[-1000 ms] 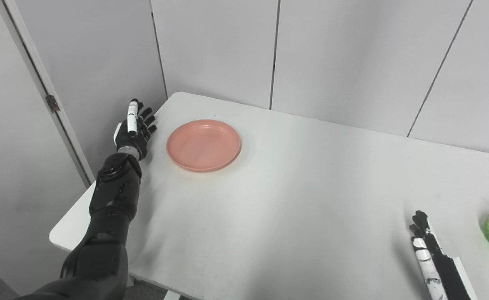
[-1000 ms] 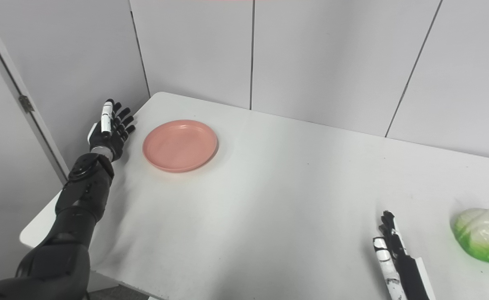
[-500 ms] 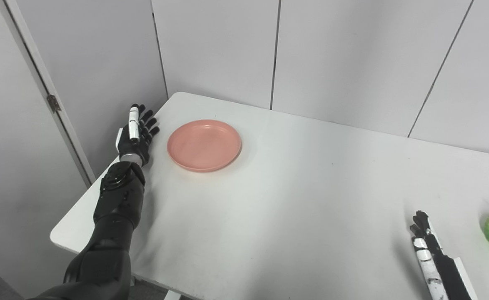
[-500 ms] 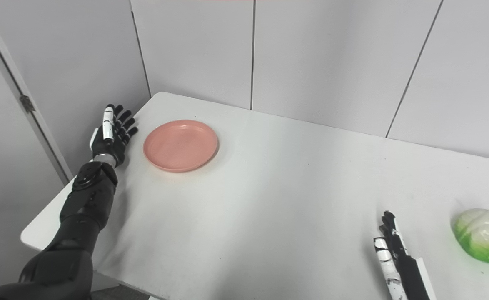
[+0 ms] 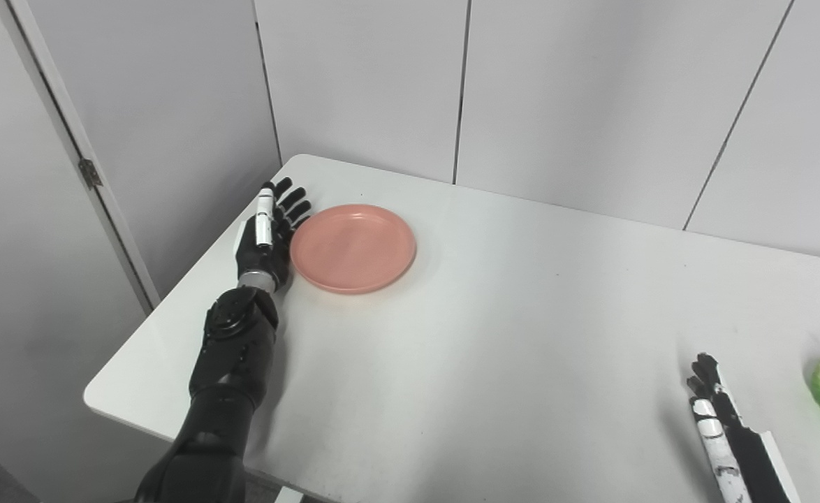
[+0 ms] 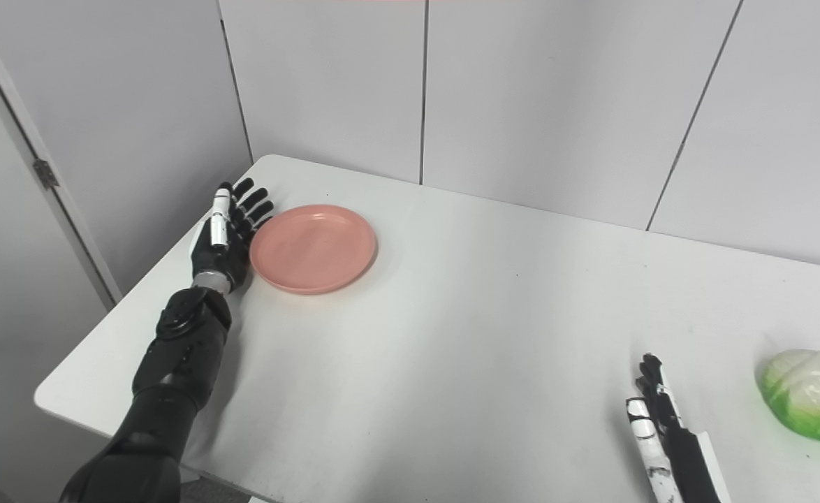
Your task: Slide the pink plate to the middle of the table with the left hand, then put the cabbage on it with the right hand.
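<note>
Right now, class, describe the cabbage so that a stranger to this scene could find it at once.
Start at the white table and go to its near right side, far from the pink plate. The cabbage lies there, just right of the right robot hand and apart from it. It is the only green thing: a rounded, pale-topped lump.

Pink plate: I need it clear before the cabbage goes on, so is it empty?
Empty: the pink plate shows only bare pink surface; the cabbage sits far right.

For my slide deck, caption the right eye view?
Left hand flat against pink plate; cabbage waits beside right hand.
</note>
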`<state>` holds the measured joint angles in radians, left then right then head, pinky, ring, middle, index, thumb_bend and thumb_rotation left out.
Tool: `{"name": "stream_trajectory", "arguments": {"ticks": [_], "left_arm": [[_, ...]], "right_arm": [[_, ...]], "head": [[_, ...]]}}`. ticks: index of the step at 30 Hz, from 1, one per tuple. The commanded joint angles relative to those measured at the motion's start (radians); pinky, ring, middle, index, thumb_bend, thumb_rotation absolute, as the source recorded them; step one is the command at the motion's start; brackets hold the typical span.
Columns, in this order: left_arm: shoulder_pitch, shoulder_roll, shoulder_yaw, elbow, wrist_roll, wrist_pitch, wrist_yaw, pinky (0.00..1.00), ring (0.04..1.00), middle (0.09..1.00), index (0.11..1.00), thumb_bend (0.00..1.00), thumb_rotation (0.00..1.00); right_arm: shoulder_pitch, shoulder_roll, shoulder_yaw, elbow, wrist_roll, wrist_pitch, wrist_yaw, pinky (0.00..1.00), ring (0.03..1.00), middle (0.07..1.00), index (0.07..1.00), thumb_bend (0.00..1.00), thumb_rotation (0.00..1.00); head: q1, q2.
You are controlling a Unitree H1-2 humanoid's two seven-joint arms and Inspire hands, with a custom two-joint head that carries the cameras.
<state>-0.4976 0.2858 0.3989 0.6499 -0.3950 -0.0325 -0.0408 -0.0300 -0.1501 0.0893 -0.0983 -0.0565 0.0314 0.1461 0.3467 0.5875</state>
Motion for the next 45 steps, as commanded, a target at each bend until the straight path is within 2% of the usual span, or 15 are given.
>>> {"name": "stream_trajectory", "arguments": {"ticks": [1, 10, 18, 23, 27, 41, 45], "left_arm": [[0.011, -0.009, -0.013, -0.014, -0.001, 0.029, -0.010, 0.84, 0.854, 0.851, 0.845, 0.39, 1.00], [0.044, -0.039, -0.054, -0.082, 0.008, 0.057, -0.008, 0.83, 0.841, 0.845, 0.836, 0.39, 1.00], [0.068, -0.062, -0.055, -0.158, -0.032, 0.115, -0.030, 0.84, 0.851, 0.856, 0.850, 0.40, 1.00], [0.095, -0.090, -0.074, -0.239, -0.016, 0.155, -0.012, 0.82, 0.832, 0.842, 0.841, 0.39, 1.00], [0.109, -0.110, -0.090, -0.270, -0.023, 0.170, -0.025, 0.82, 0.838, 0.847, 0.840, 0.39, 1.00], [0.137, -0.171, -0.168, -0.327, -0.013, 0.203, -0.045, 0.83, 0.845, 0.844, 0.830, 0.39, 1.00], [0.146, -0.190, -0.208, -0.358, -0.002, 0.224, -0.056, 0.84, 0.856, 0.855, 0.840, 0.38, 1.00]], "right_arm": [[-0.010, -0.003, 0.002, -0.030, -0.007, 0.007, 0.002, 1.00, 1.000, 1.000, 1.000, 0.32, 1.00], [-0.011, 0.002, 0.003, -0.025, -0.014, -0.005, 0.000, 1.00, 1.000, 1.000, 1.000, 0.34, 1.00], [-0.012, 0.008, 0.009, -0.023, -0.037, -0.009, -0.007, 1.00, 1.000, 1.000, 1.000, 0.36, 1.00], [-0.010, 0.014, 0.007, -0.015, -0.033, -0.019, -0.008, 1.00, 1.000, 1.000, 1.000, 0.39, 1.00], [-0.009, 0.015, 0.009, -0.016, -0.038, -0.017, -0.008, 1.00, 1.000, 1.000, 1.000, 0.40, 1.00], [-0.013, 0.029, 0.023, -0.004, -0.069, -0.031, -0.028, 0.98, 1.000, 1.000, 1.000, 0.44, 1.00], [-0.013, 0.041, 0.026, -0.006, -0.074, -0.024, -0.036, 0.98, 1.000, 1.000, 1.000, 0.45, 1.00]], "head": [[0.000, 0.001], [-0.024, 0.013], [-0.054, 0.022], [-0.080, 0.036], [-0.095, 0.045], [-0.167, 0.075], [-0.191, 0.084]]}}
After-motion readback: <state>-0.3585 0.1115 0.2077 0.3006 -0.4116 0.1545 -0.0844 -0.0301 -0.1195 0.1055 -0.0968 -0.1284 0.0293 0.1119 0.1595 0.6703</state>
